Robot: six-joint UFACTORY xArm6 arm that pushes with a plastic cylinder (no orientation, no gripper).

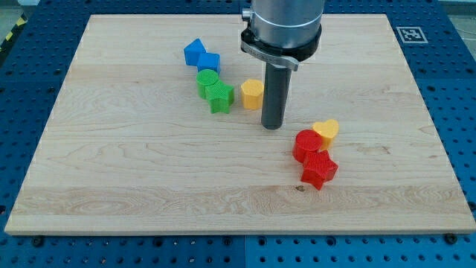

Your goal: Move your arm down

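The wooden surface (pixel 134 171) carries everything, and the arm (pixel 285 26) comes in from the view's top; it has no jaws, only a rod. My tip (pixel 273 126) rests on the surface, just right of the yellow block (pixel 252 94). Below and to its right sit two touching red blocks (pixel 306 144) (pixel 319 170) with a yellow heart (pixel 326 132) against them. Left of it are two green blocks (pixel 207 80) (pixel 219 97) and, further up, two blue blocks (pixel 194 52) (pixel 210 62)
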